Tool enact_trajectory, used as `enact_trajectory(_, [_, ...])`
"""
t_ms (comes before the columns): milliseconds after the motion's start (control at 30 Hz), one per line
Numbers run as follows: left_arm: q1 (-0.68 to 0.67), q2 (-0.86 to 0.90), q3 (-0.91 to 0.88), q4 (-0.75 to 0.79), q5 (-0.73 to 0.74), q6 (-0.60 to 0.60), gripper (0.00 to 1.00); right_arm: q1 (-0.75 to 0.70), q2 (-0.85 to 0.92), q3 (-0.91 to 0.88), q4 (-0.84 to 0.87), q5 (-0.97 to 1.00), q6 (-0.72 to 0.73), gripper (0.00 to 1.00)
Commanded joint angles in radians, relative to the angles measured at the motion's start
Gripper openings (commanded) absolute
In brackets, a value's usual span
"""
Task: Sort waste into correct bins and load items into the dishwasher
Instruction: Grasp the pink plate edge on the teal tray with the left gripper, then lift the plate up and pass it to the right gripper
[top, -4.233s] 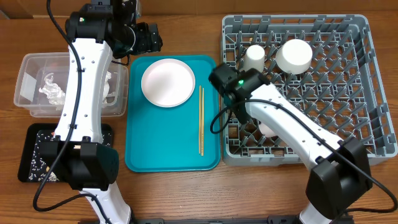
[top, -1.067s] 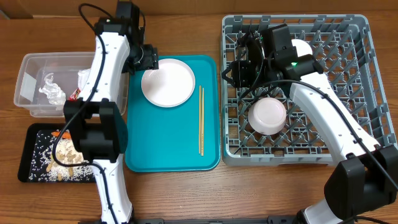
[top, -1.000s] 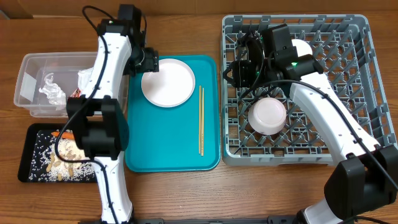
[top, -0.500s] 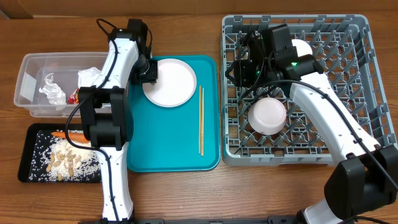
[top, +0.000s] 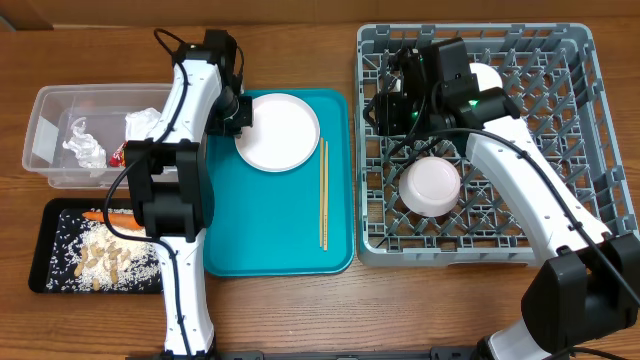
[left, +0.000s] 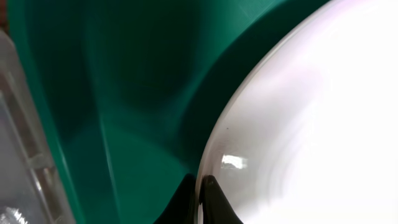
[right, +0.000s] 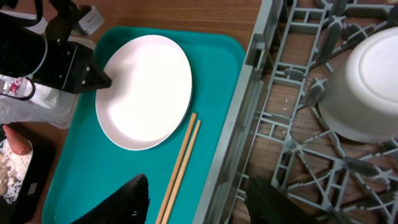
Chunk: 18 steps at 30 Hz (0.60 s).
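- Left pincer (left: 199, 185) clenched on plate (left: 311, 112) rim; plate mostly cut off.
- Right pincer (right: 198, 193) released, fingers partly cropped, above rack (right: 245, 118) edge nearest plate.

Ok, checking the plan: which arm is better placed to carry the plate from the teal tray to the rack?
Left. The left gripper is shut on the rim of the plate, so it likely only needs to lift. The right gripper hangs open, empty, over the edge of the rack.
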Motion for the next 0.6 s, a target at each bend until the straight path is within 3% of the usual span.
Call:
enact_trajectory(0, [0.0, -0.079, 0.045, -0.015, -0.057, -0.028, 0.04, 0.001, -0.027, -0.002, 0.013, 0.008, -0.005, 0.57])
enact_trajectory(67, [0.0, -0.115, 0.07, -0.022, -0.048, -0.029, 0.04, 0.001, -0.027, -0.002, 0.017, 0.008, -0.002, 0.62])
enact_trajectory(133, [0.0, -0.155, 0.092, -0.028, -0.023, -0.029, 0.04, 0.001, -0.027, -0.002, 0.023, 0.001, 0.002, 0.75])
enact_trajectory(267, [0.0, -0.241, 0.117, -0.039, 0.054, -0.028, 0.04, 0.001, -0.027, -0.002, 0.046, -0.011, 0.039, 0.83])
enact_trajectory(300, [0.0, -0.28, 0.12, -0.041, 0.091, -0.028, 0.04, 0.001, -0.027, -0.002, 0.056, -0.011, 0.062, 0.9])
enact_trajectory(433, [0.0, -0.352, 0.12, -0.04, 0.198, -0.024, 0.04, -0.006, -0.027, -0.002, 0.083, -0.071, 0.083, 0.98])
enact_trajectory(567, [0.0, -0.393, 0.12, -0.057, 0.36, 0.021, 0.04, -0.06, -0.027, -0.002, 0.15, -0.327, 0.08, 1.0])
